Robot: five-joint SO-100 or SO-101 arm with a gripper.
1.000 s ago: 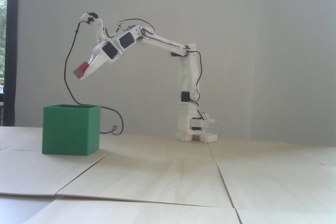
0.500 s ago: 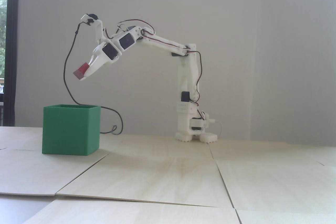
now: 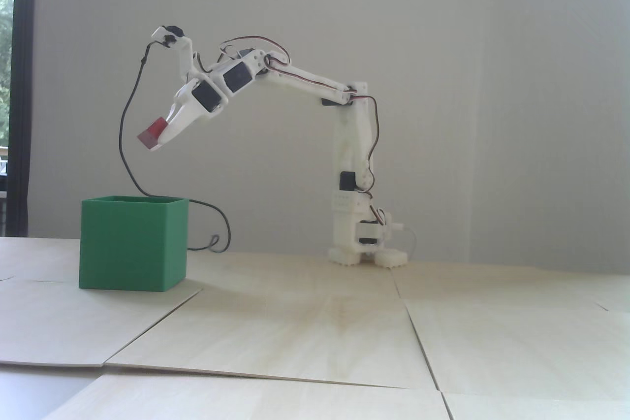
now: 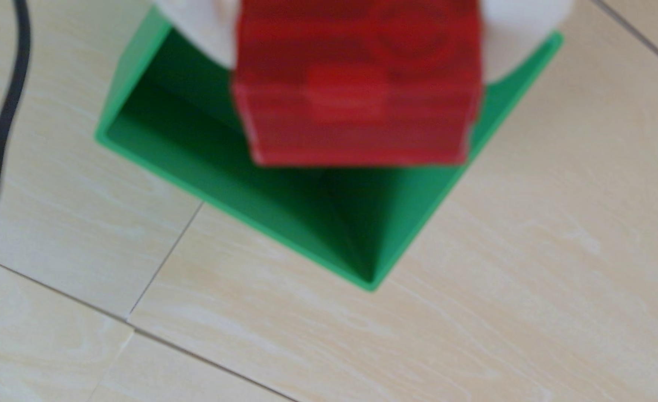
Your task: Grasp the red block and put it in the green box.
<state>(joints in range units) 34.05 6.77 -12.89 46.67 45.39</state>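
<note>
In the fixed view, the large solid-green plastic box (image 3: 133, 242) stands open at the left on the pale wooden table (image 3: 315, 321). Above it, in the air, the small dark-red rectangular block (image 3: 151, 134) is clamped by the white two-finger gripper (image 3: 160, 142), tilted downward
</note>
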